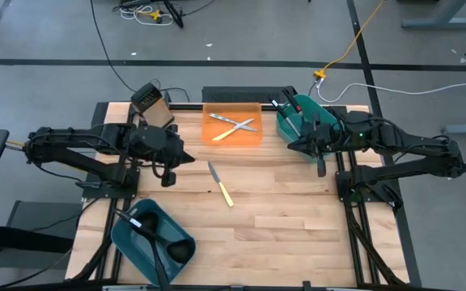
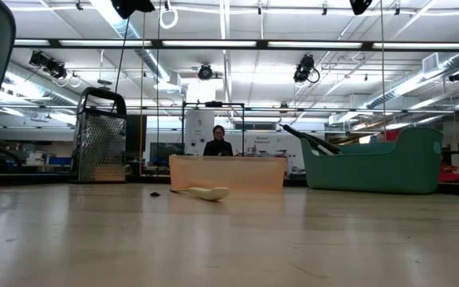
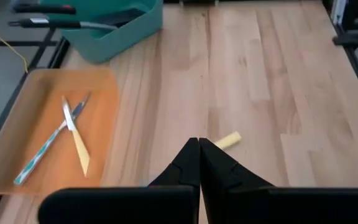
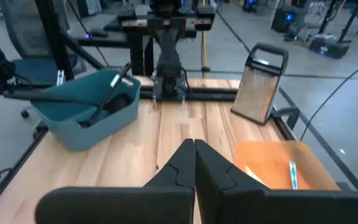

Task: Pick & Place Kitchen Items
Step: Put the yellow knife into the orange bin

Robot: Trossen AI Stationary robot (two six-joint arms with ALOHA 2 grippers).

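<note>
Watching both arms, I see the left gripper (image 1: 186,156) and right gripper (image 1: 291,146) closed, empty, above the tabletop (image 1: 281,202), flanking a yellow-handled knife (image 1: 220,183).

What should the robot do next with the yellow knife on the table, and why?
Probably the left gripper should open its jaws and lower toward the yellow-handled knife. The knife lies loose on the bare wood, outside the orange tray, just ahead of that shut gripper. The right gripper waits near the teal bin.
</note>
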